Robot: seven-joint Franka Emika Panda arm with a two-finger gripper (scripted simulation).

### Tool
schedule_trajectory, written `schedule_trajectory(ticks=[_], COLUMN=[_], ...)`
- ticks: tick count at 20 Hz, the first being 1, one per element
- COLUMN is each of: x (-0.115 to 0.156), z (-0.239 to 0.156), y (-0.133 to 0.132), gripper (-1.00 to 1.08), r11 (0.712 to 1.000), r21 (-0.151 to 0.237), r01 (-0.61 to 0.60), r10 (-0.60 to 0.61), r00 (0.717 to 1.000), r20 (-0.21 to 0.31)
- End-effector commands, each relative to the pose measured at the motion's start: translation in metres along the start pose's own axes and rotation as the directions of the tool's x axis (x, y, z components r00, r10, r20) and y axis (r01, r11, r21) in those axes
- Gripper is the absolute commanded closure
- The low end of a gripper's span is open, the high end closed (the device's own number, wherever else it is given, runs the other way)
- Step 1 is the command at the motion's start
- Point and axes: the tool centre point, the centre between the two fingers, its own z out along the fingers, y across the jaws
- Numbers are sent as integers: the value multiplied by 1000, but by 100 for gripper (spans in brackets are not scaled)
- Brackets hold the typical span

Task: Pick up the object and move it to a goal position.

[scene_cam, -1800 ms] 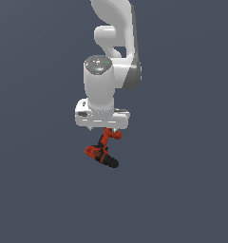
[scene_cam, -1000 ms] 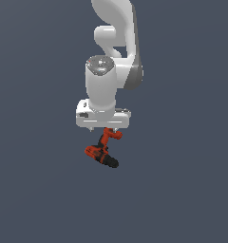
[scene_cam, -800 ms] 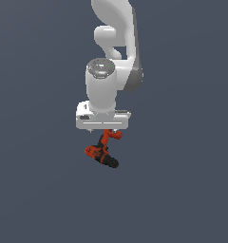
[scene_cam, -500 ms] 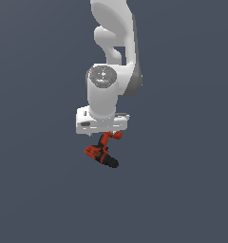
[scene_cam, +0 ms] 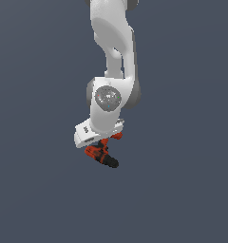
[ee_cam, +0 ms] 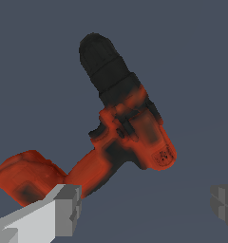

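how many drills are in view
1. The drill sits just under the white hand, black nose toward the exterior view's right. In the wrist view the same drill lies ahead of the open jaws. None seems hidden.

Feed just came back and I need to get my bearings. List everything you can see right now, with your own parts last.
toy power drill: one, red-orange body and handle with a black cylindrical nose, lying just below the white hand in the exterior view, nose toward the exterior view's right; in the wrist view it lies ahead of the fingers, handle beside one fingertip.
surface: one, plain dark grey-blue, filling the background of both views.
arm: one, white, reaching down from the top of the exterior view.
gripper: one, white hand with grey fingertips; open, with a wide gap to the other fingertip, not closed on the drill.
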Motion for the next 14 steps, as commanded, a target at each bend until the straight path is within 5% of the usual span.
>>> schedule_trajectory(ticks=[1,6,14], x=[2,5,7], z=[9,28,53], y=[5,15,29], gripper=[-100,-100,-100], r11=[996,968,887], r21=[-14,-27,-11], r01=[86,251,462], r10=[-86,-246,-448], r00=[996,963,866], r20=[35,111,220])
